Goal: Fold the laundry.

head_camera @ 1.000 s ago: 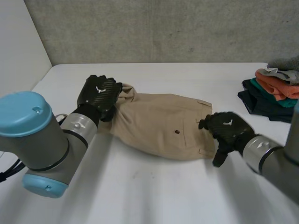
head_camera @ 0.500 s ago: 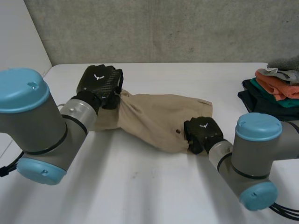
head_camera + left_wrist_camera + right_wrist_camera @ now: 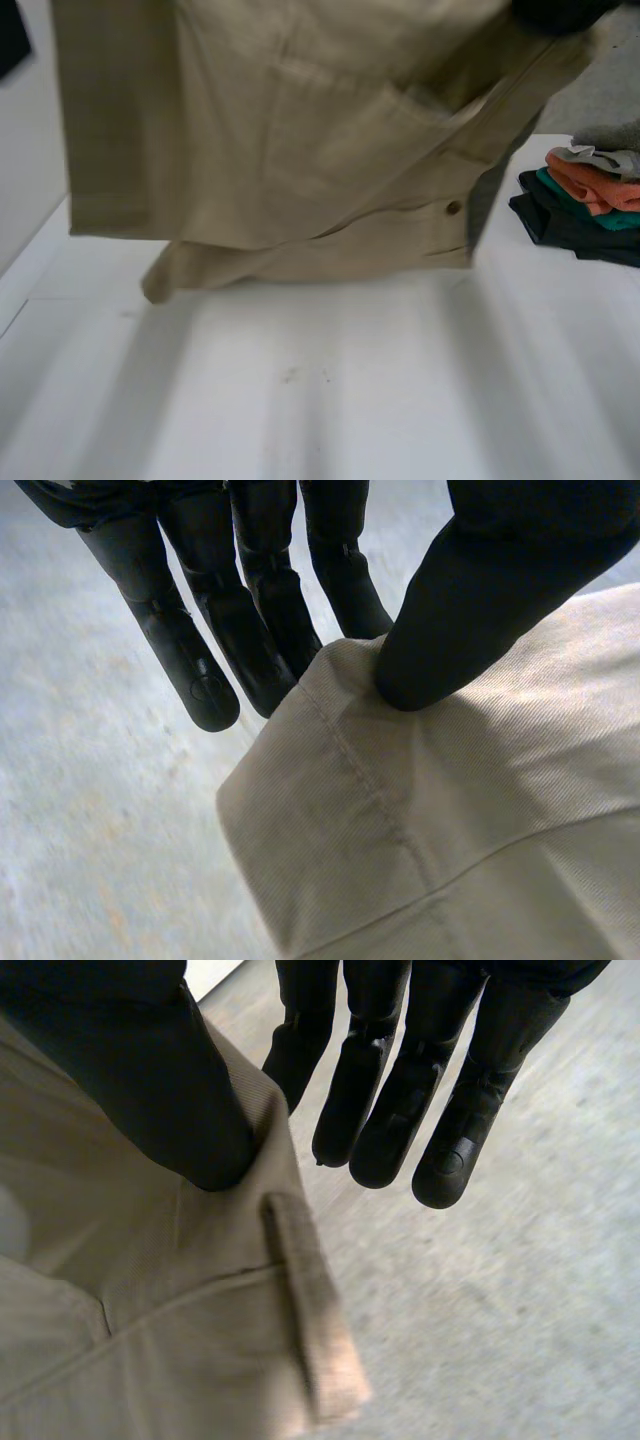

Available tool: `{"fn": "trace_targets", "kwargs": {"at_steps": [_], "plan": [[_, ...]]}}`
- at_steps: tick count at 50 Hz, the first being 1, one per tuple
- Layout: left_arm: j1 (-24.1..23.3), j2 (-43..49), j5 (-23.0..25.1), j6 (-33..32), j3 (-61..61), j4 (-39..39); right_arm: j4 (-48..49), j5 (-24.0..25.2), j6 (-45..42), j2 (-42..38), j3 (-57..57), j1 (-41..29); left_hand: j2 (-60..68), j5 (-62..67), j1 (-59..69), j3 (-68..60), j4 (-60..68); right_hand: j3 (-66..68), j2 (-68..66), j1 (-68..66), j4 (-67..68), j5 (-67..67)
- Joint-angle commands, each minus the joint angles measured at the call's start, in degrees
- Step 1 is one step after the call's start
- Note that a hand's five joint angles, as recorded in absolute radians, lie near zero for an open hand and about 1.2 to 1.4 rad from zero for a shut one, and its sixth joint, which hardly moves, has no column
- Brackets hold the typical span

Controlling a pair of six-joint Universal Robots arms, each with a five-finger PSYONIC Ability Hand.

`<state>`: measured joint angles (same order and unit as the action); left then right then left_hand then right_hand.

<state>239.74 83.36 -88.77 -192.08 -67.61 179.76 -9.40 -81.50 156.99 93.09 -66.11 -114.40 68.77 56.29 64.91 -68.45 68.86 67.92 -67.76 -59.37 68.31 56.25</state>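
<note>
Now, nearest to the head camera, one khaki garment (image 3: 300, 150) hangs in the air, its lower edge low over the white table (image 3: 330, 400); whether it touches I cannot tell. The left hand (image 3: 480, 590) pinches a hem corner between thumb and straight fingers (image 3: 190, 650); the right hand (image 3: 130, 1070) pinches the waistband beside one belt loop (image 3: 300, 1290) in the same way. For a good fold, I think both pinches must be firm and level, so the cloth goes down flat. Farther right lies one pile of folded clothes (image 3: 585, 190).
</note>
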Motion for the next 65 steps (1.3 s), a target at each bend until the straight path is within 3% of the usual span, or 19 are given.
{"fn": "trace_targets", "kwargs": {"at_steps": [1, 8, 13, 19, 24, 26, 27, 28, 29, 33, 43, 47, 51, 56, 61, 65], "plan": [[0.0, -2.2, 0.2, 0.0, 2.9, -1.9, -4.1, 2.3, 0.3, 2.5, 5.6, 3.6, 11.2, 13.7, 15.1, -11.5, 11.1, 12.1, -12.2, -20.6, 11.7, 13.7], [1.2, 9.4, 0.4, -0.4, 3.6, -0.6, -3.8, 2.0, 0.8, -8.0, 5.1, 4.0, 11.2, 13.7, 15.1, -11.5, 11.1, 12.1, -12.2, -20.6, 11.7, 13.7], [3.8, 22.0, 0.4, -0.5, 8.7, 5.5, -0.2, 1.0, 0.8, -18.2, 6.9, 3.0, 11.2, 13.7, 15.1, -11.5, 11.1, 12.1, -12.2, -20.6, 11.7, 13.7], [5.3, 41.4, 1.9, -0.7, 23.4, 15.1, 15.5, -7.5, 0.0, -32.7, 13.7, 0.9, 11.2, 13.7, 15.1, -11.5, 11.1, 12.1, -12.2, -20.6, 11.7, 13.7], [5.6, 55.7, 3.5, -0.8, 37.0, 22.5, 38.3, -7.9, -1.0, -43.1, 15.0, -0.2, 11.2, 13.7, 15.1, -11.5, 11.1, 12.1, -12.2, -20.6, 11.7, 13.7], [5.7, 60.4, 5.0, -0.8, 41.0, 25.7, 44.6, -7.5, -3.0, -47.9, 15.9, -0.7, -38.8, -36.3, -34.9, 38.4, -38.8, -50.5, 50.3, 41.9, -50.9, -48.8], [5.8, 61.4, 5.3, -0.8, 41.9, 26.5, 44.2, -7.2, -3.9, -48.9, 16.6, -0.7, -58.2, -55.7, -54.3, 57.9, -58.3, -57.9, 57.8, 49.4, -58.3, -56.3], [5.8, 62.5, 5.6, -0.8, 42.5, 28.0, 41.3, -6.5, -5.4, -50.8, 18.9, -1.0, -52.9, -50.4, -49.0, 52.6, -53.0, -57.9, 57.8, 49.4, -58.3, -56.3], [5.9, 62.5, 5.7, -0.7, 42.5, 28.6, 39.0, -6.3, -5.7, -51.6, 20.0, -1.0, -58.5, -56.0, -54.6, 58.2, -58.6, -57.9, 57.8, 49.4, -58.3, -56.3], [5.7, 60.6, 5.1, -0.6, 37.9, 28.4, 29.2, -6.8, -5.3, -51.2, 20.9, -1.4, -58.8, -56.3, -54.9, 58.5, -58.9, -57.9, 57.8, 49.4, -58.3, -56.3], [5.0, 43.1, 4.0, -0.6, 11.8, 26.2, 23.3, -7.8, -6.3, -34.4, 3.8, -0.1, -58.8, -56.3, -54.9, 58.5, -58.9, -57.9, 57.8, 49.4, -58.3, -56.3], [4.6, 33.7, 3.3, -0.5, 0.3, 20.5, 17.1, -3.7, -8.0, -28.9, -2.7, 3.0, -58.6, -56.1, -54.7, 58.2, -58.7, -57.9, 57.8, 49.4, -58.3, -56.3], [2.5, 26.4, 3.0, 0.0, -10.4, 11.6, 8.1, 3.4, -10.7, -26.6, -8.1, 7.8, -52.7, -50.2, -48.8, 52.4, -52.8, -57.9, 57.8, 49.4, -58.3, -56.3], [-3.1, 21.3, 2.8, 1.2, -23.1, 1.0, 1.2, 12.7, -15.0, -26.3, -15.3, 13.7, -34.1, -31.6, -30.2, 33.8, -34.2, -54.2, 54.0, 45.6, -54.6, -52.5], [-7.0, 20.8, 2.9, 5.0, -30.5, -1.8, 1.3, 18.6, -20.3, -26.7, -19.8, 17.0, -19.4, -16.9, -15.5, 19.1, -19.5, -41.0, 40.9, 32.5, -41.4, -39.4], [-8.4, 21.8, 3.0, 8.2, -32.7, -1.9, 3.1, 22.9, -24.3, -29.7, -21.6, 18.1, -17.2, -14.7, -13.3, 16.9, -17.3, -38.7, 38.5, 30.1, -39.1, -37.0]]}}
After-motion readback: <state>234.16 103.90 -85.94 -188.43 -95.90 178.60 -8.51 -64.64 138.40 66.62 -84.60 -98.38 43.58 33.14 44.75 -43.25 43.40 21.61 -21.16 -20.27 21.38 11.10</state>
